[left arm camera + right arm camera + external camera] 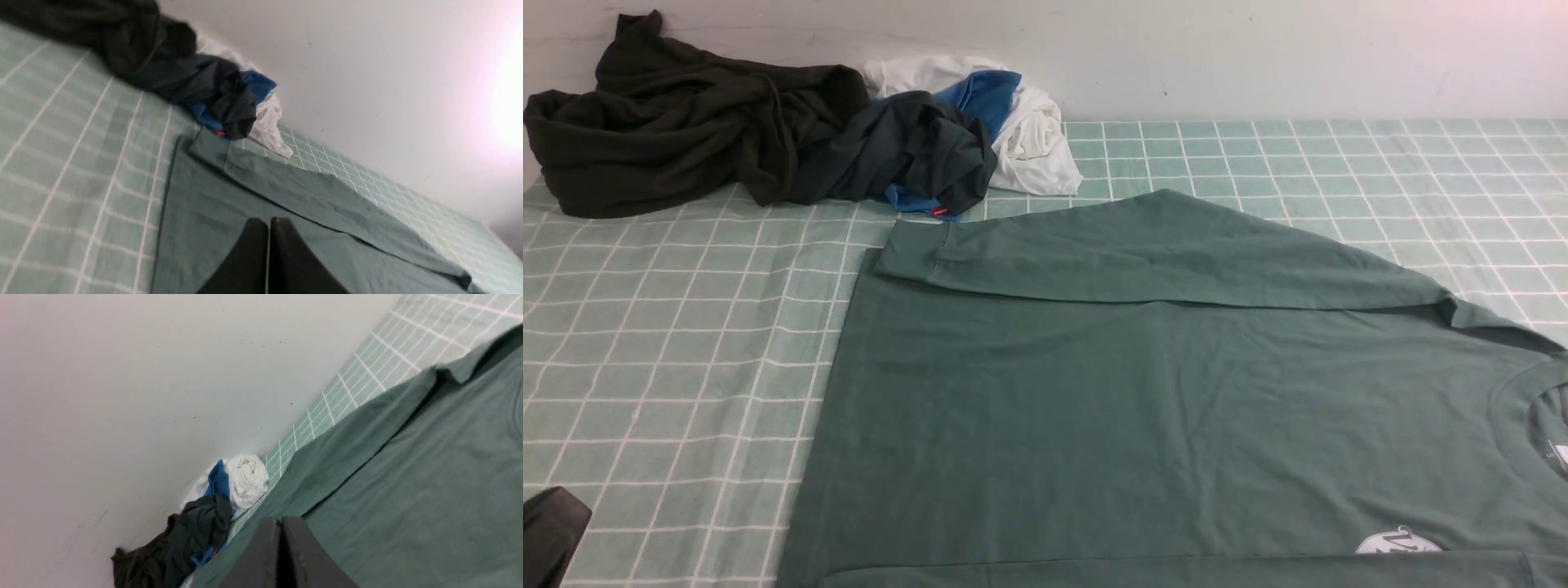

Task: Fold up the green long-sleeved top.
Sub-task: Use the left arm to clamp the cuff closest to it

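1. Green top (pixel 1176 392) lies flat on the checked sheet (pixel 645 327), filling centre & right of the front view. Hem is to the left, round neck (pixel 1531 408) at the right edge, white oval print (pixel 1398 541) near the front edge.
2. Far sleeve (pixel 1160 245) is folded in over the body and runs along the far side. Its cuff ends at the hem-side corner, just beside the clothes pile. A straight fold line runs along the near edge too; can't tell if that's the other sleeve.
3. Left gripper (pixel 269 222): jaws pressed together, nothing btwn them. In its wrist view the tips point over the top's body on the hem side, short of the folded sleeve. Can't tell if the tips touch fabric.
4. Right gripper (pixel 281 520): jaws also clamped together, empty. The tips sit over the top where the sleeve edge meets the body. Touching or not, can't tell.
5. Arm pose: both wrist cams look forward across the top toward the wall (pixel 1258 57), w/ the sheet's far edge slanted in each view. The front view shows only a dark rounded piece (pixel 551 531) at its lower-left corner, on the left arm's side; can't tell which part it is.
6. Pile sits far left against the wall, well apart from both grippers: near-black garment (pixel 670 122), charcoal & blue garment (pixel 915 155), white garment (pixel 1033 139). The charcoal one comes just beside the sleeve cuff.
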Robot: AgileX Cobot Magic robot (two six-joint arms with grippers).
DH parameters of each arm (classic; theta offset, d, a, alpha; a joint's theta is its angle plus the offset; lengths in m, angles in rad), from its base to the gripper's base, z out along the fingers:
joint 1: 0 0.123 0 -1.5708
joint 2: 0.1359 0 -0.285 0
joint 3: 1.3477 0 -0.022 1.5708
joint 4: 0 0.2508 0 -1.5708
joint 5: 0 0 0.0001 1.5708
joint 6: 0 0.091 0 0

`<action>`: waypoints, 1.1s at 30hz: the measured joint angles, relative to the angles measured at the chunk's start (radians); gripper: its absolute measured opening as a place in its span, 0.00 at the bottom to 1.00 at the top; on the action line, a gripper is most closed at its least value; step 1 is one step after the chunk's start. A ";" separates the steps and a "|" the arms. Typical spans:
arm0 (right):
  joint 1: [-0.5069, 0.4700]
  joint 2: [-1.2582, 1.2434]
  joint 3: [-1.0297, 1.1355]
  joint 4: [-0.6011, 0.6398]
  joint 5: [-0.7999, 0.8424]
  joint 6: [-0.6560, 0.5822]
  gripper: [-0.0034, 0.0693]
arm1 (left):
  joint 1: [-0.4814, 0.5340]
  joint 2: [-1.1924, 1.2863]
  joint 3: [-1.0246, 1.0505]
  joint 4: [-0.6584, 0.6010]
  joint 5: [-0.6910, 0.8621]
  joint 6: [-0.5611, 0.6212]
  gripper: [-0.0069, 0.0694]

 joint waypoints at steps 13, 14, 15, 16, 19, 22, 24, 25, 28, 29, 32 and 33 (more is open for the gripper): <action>0.035 0.624 -0.716 -0.467 0.485 -0.367 0.03 | -0.052 0.772 -0.690 0.640 0.773 0.087 0.09; 0.058 0.679 -0.763 -0.490 0.553 -0.365 0.03 | -0.086 0.817 -0.717 0.661 0.799 0.087 0.09; 0.086 0.729 -0.800 -0.510 0.620 -0.361 0.03 | -0.126 0.856 -0.735 0.672 0.811 0.087 0.09; 0.111 0.764 -0.823 -0.522 0.673 -0.358 0.03 | -0.161 0.884 -0.743 0.677 0.816 0.088 0.09; 0.206 0.868 -0.860 -0.582 0.856 -0.328 0.03 | -0.285 0.971 -0.752 0.675 0.825 0.090 0.09; 0.294 0.938 -0.862 -0.645 0.961 -0.291 0.03 | -0.381 1.064 -0.755 0.654 0.838 0.090 0.12; 0.334 0.954 -0.862 -0.673 0.972 -0.273 0.03 | -0.415 1.113 -0.755 0.646 0.839 0.090 0.16; 0.346 0.958 -0.862 -0.686 0.974 -0.265 0.03 | -0.431 1.142 -0.755 0.642 0.839 0.090 0.18; 0.379 0.959 -0.862 -0.707 0.979 -0.255 0.03 | -0.472 1.262 -0.755 0.632 0.809 0.092 0.32; 0.380 0.959 -0.862 -0.711 0.980 -0.254 0.03 | -0.476 1.289 -0.755 0.631 0.796 0.099 0.36; 0.380 0.959 -0.862 -0.723 0.981 -0.254 0.03 | -0.485 1.378 -0.755 0.628 0.743 0.132 0.50; 0.380 0.959 -0.862 -0.724 0.981 -0.254 0.03 | -0.487 1.407 -0.755 0.628 0.721 0.147 0.54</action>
